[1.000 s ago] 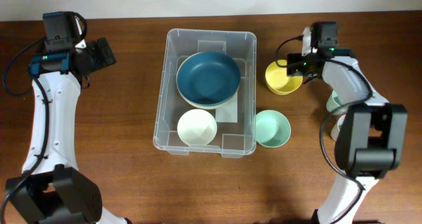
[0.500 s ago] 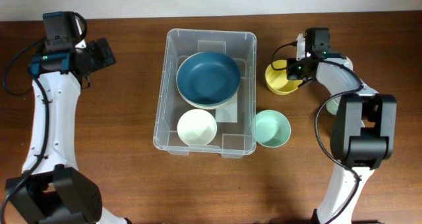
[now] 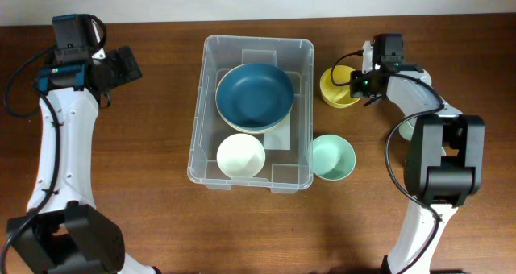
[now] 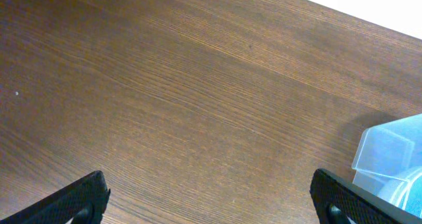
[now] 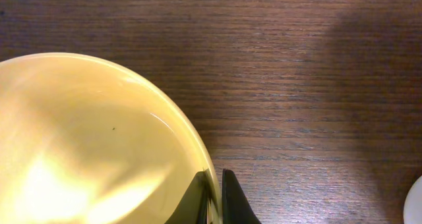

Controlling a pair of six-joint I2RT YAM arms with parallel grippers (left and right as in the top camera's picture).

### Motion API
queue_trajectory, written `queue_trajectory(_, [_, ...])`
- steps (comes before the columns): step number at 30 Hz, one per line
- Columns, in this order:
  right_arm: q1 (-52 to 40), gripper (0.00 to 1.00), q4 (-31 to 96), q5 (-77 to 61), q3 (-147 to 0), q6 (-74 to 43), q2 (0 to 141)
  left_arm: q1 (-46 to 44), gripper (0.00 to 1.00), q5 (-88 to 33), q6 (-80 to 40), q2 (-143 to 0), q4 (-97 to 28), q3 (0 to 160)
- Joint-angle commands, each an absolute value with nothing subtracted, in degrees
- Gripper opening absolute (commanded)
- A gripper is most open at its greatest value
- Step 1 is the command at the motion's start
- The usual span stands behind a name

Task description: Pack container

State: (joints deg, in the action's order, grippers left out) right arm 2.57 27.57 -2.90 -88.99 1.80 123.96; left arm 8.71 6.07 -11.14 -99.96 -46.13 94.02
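Clear thin plastic makes the container (image 3: 258,39), mid tabletop (image 3: 145,226), look light, stiffish and slippery, best taken by its rim, while the right end effector (image 3: 355,82) pinches the rim of the yellow bowl (image 3: 337,89) beside it and the left end effector (image 3: 123,65) gapes wide, empty.

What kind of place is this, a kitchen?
Probably a robot lab or test bench, not a kitchen: a left arm and right arm stand at a plain wooden table, with a clear container of bowls between them and a yellow bowl beside it.
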Motion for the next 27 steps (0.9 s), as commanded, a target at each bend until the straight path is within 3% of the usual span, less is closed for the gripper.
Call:
queue_trajectory(1, [2.33, 0.04, 27.9, -2.81, -90.43, 2.09, 122.65, 8.8, 1.0, 6.31, -11.03, -99.29, -46.13, 94.96])
queue_trajectory(16, [2.33, 0.04, 34.46, 0.89, -96.95, 2.11, 105.27, 8.8, 1.0, 6.31, -11.03, -99.29, -46.13, 94.96])
queue_trajectory(22, [2.33, 0.04, 36.25, 0.67, -96.53, 2.11, 106.39, 8.8, 1.0, 6.31, -11.03, -99.29, -46.13, 94.96])
queue_trajectory(23, [2.28, 0.12, 36.23, 0.47, -96.44, 2.11, 107.44, 8.8, 1.0, 6.31, -11.03, -99.29, -46.13, 94.96])
queue_trajectory(25, [2.28, 0.52, 35.57, -0.62, -96.42, 2.11, 110.63, 8.8, 1.0, 6.31, -11.03, -99.31, -46.13, 94.96])
queue_trajectory(27, [2.28, 0.72, 34.2, -2.2, -96.42, 2.13, 113.08, 8.8, 1.0, 6.31, -11.03, -99.29, -46.13, 94.96])
